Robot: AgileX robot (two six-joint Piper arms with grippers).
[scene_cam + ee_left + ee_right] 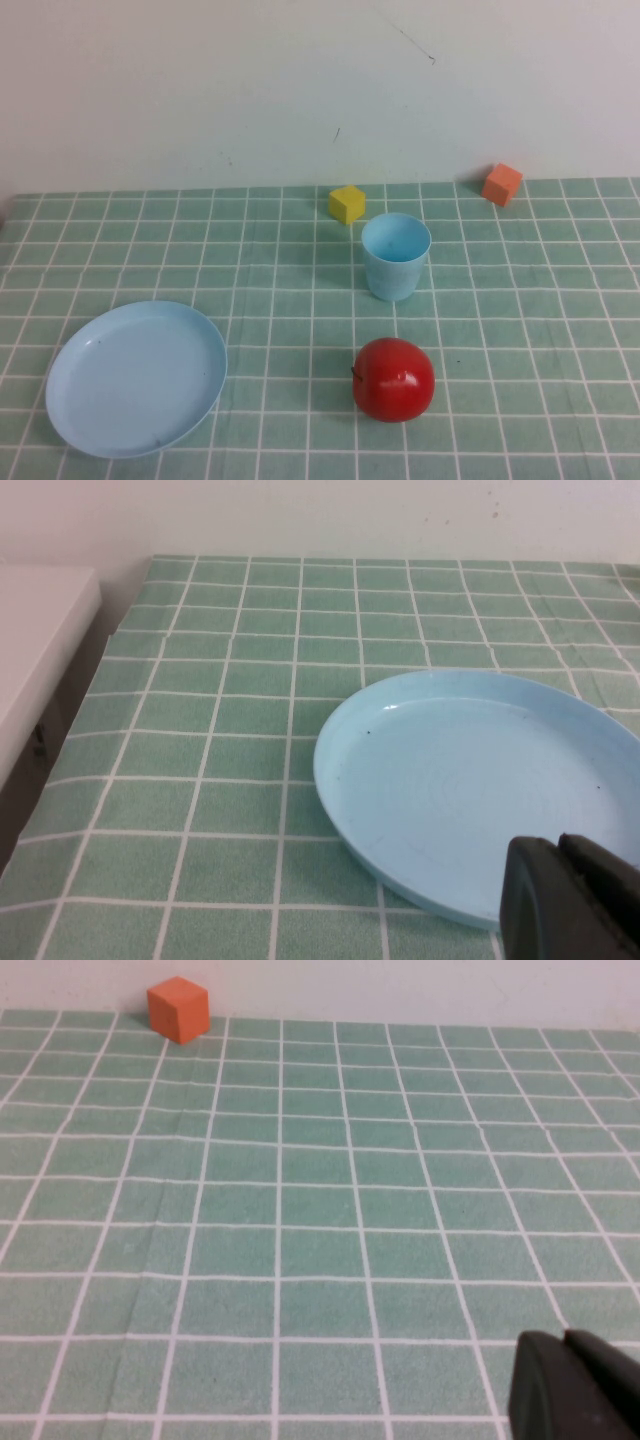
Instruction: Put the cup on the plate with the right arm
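Note:
The light blue cup [396, 256] stands upright and empty in the middle of the green checked cloth. The light blue plate [136, 376] lies flat at the front left and also shows in the left wrist view [470, 780]. Neither arm shows in the high view. My left gripper [560, 900] hangs short of the plate's near rim, its black fingers pressed together and empty. My right gripper [565, 1385] is over bare cloth on the right side, fingers pressed together and empty. The cup is out of the right wrist view.
A red apple [394, 379] sits in front of the cup. A yellow cube [347, 203] lies behind the cup. An orange cube [502, 184] sits at the back right by the wall and shows in the right wrist view [179, 1008].

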